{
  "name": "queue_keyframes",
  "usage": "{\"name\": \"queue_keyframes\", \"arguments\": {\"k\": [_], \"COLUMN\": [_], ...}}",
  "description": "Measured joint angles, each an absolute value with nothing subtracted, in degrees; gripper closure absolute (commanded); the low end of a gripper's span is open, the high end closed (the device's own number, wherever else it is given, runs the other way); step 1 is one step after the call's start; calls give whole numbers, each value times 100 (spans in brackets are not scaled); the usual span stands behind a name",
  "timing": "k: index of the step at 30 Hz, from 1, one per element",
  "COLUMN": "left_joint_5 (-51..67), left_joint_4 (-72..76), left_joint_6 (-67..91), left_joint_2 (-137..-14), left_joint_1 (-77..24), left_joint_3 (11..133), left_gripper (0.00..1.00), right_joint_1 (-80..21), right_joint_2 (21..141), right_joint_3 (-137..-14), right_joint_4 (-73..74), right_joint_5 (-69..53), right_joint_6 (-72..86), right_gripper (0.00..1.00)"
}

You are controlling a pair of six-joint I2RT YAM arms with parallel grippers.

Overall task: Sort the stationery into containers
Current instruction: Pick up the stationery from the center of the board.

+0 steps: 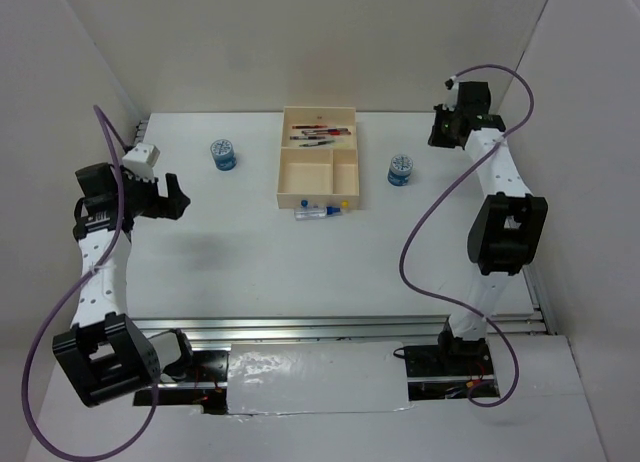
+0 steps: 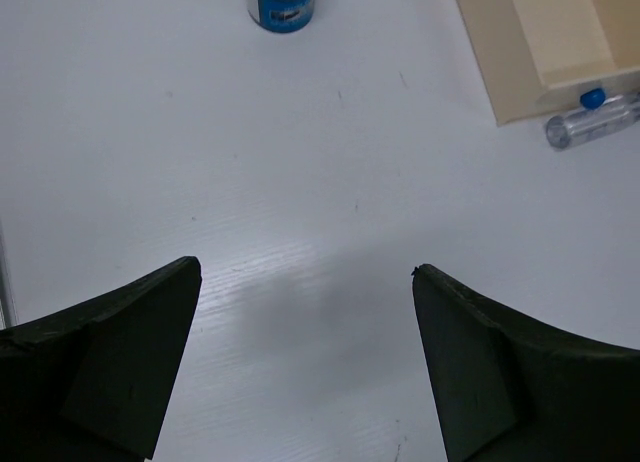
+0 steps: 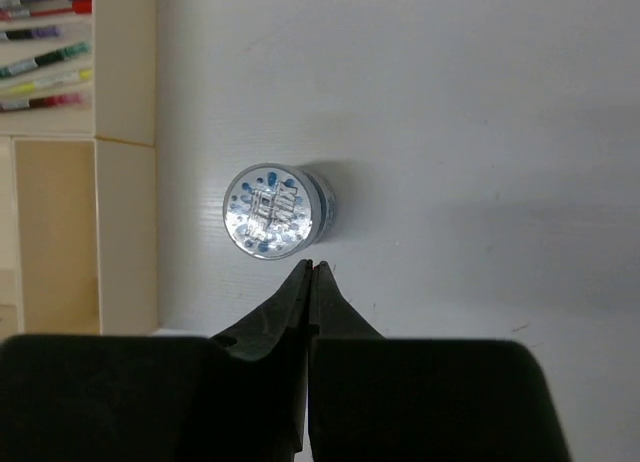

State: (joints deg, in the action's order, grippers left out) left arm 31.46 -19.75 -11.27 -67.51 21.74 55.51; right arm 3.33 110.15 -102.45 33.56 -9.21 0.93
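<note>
A cream tray (image 1: 284, 162) stands at the far middle of the table. Its long far section holds several pens (image 1: 322, 134), also seen in the right wrist view (image 3: 45, 52). A clear bottle with a blue cap (image 1: 318, 212) lies on the table against the tray's near edge. A tiny blue piece (image 1: 313, 204) and a yellow piece (image 1: 344, 203) sit at that edge. One patterned cylinder (image 1: 224, 155) stands left of the tray, another (image 1: 401, 169) to its right. My left gripper (image 1: 175, 197) is open and empty over bare table. My right gripper (image 3: 310, 265) is shut and empty, just short of the right cylinder (image 3: 272, 210).
White walls close in the table on the left, far and right sides. The left wrist view shows the left cylinder (image 2: 281, 4), the tray's corner (image 2: 510, 72) and the clear bottle (image 2: 590, 122) ahead. A metal rail (image 1: 340, 325) runs along the near edge.
</note>
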Motion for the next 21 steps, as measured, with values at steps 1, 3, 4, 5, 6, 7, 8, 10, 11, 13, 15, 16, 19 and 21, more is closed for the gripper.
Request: {"name": "queue_keyframes", "arguments": {"k": [1,3,4,5,6,7,8,10,11,13,15,16,19,21], "left_joint_5": [3190,3275,3321,3380,3446,3518,3588,3706,3743,3756,3763,3763,3760,3752], "left_joint_4": [-1909,-1763,-1745,-1732,-1732,-1728,-1693,-1531,-1461,-1396,-1391,-1393,-1455,-1507], "left_joint_6": [-1057,-1009,-1011,-1013,-1015,-1011,-1002,-930,-878,-832,-812,-799,-757,-753], "left_joint_2": [-6685,-6606,-6600,-6602,-6613,-6615,-6615,-6595,-6587,-6587,-6654,-6716,-6934,-7004], "left_joint_1": [2185,2193,2202,2222,2259,2316,2381,2502,2547,2571,2530,2521,2502,2510], "left_joint_3": [5546,5553,5561,5564,5564,5561,5546,5472,5428,5371,5380,5391,5439,5441], "left_gripper": [1,1,1,1,1,1,1,1,1,1,1,1,1,1], "right_joint_1": [432,624,714,788,860,923,956,945,906,768,587,482,202,32], "right_joint_2": [11043,11115,11172,11218,11271,11312,11365,11478,11513,11542,11544,11570,11714,11808], "right_joint_3": [-10245,-10307,-10361,-10398,-10420,-10431,-10464,-10556,-10584,-10606,-10634,-10698,-11019,-11153], "right_joint_4": [3354,3371,3371,3361,3365,3378,3426,3527,3570,3642,3686,3743,3876,3865], "right_joint_5": [-1011,-1166,-1258,-1339,-1409,-1446,-1463,-1483,-1490,-1514,-1518,-1516,-1433,-1345], "right_joint_6": [209,513,637,729,801,829,829,792,784,685,497,434,193,82], "right_gripper": [100,100,100,100,100,100,100,63,40,0,0,0,0,0]}}
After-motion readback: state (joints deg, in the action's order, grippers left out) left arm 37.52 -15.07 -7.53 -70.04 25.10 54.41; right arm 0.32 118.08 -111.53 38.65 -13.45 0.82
